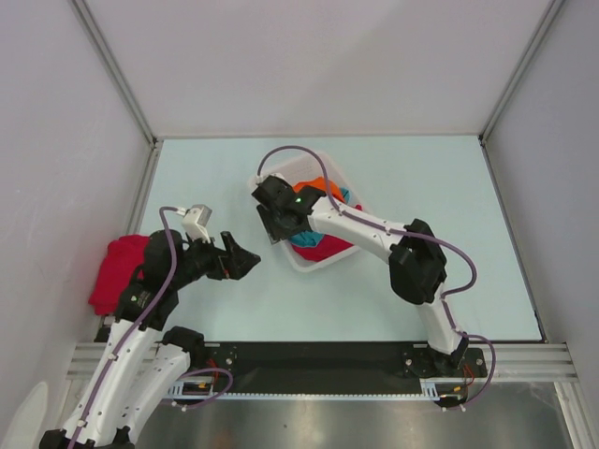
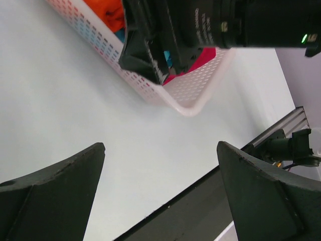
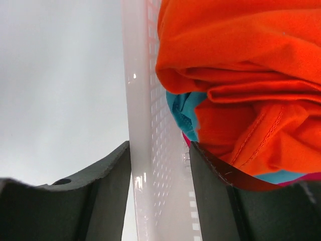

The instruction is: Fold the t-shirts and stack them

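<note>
**Right claw astride the basket wall, no shirt in hand**

The right gripper (image 3: 159, 148) sits at the rim of the white plastic lattice basket (image 1: 304, 264). One finger is outside the wall and one inside, with the plastic between them. The jaws stand apart and hold no cloth. Whether the pads bear on the wall, I cannot tell.

The inner finger lies hard by the bright orange cloth t-shirt (image 3: 241, 75), which is heaped on top. A teal blue t-shirt (image 3: 183, 108) is bunched under it, and a crimson pink t-shirt (image 1: 329, 249) shows at the basket's near end. A second crimson t-shirt (image 1: 117, 271) lies apart at the left edge of the pale table (image 1: 449, 234), beside the left arm.

The left gripper (image 2: 160, 150) hangs wide open and empty over bare table, just short of the basket.

Risks, as I judge them:
- Closing from this pose would pinch the wall rather than fabric, so the basket would drag or tip.
- Orange and teal are folded into each other — a pull on one may bring out both.
- The left claw points at the right wrist at close quarters, so a reach by either arm could knock the other.
- The crimson shirt at the table's edge could slide off if the left arm nudges it.
</note>
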Controlling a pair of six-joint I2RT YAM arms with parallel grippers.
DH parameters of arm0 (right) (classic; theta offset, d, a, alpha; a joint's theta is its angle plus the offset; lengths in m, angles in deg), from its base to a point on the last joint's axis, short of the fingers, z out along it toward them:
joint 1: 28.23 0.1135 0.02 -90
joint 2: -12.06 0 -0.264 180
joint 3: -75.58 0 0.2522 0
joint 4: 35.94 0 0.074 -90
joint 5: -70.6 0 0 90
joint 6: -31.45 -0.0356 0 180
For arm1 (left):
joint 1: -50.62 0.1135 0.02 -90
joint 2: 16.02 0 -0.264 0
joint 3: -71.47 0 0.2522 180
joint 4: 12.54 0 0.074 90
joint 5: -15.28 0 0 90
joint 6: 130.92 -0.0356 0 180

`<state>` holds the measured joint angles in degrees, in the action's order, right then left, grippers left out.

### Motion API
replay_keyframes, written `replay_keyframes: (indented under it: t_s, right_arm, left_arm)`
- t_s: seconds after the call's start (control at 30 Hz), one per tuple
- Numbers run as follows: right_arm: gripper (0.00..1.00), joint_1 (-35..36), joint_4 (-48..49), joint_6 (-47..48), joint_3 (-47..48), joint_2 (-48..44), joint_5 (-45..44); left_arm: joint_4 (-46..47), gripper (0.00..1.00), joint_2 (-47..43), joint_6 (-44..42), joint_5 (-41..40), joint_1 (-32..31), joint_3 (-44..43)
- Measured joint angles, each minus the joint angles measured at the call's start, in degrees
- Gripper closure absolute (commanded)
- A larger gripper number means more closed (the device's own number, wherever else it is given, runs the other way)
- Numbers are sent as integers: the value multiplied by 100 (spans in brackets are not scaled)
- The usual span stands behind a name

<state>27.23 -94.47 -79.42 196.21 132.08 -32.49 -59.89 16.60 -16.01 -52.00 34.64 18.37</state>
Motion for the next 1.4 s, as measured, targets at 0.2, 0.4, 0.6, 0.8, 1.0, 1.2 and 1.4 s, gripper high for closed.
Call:
replay_keyframes:
  t_s: [0.2,0.4,0.6,0.8,1.0,1.2,1.4]
  right_arm:
    - [46,-457,-146,9,227,-13,-81]
    - [46,-1093,-238,57,229,-39,-197]
    - [46,-1394,-380,197,455,-46,-332]
    - [46,-1478,-485,350,1064,-46,-470]
    - [46,-1725,-518,439,1294,-46,-518]
    - [46,-2144,-595,518,1294,22,-739]
    - [47,-2232,-588,551,1272,247,-809]
  left_arm:
    - [0,1,2,-2,0,0,0]
    - [0,0,57,-63,-2,0,0]
    - [0,1,186,-107,-4,0,0]
    - [0,1,197,-109,-22,0,0]
    - [0,1,199,-131,-26,0,0]
    - [0,1,199,-162,-24,0,0]
    - [0,0,243,-249,-22,0,-2]
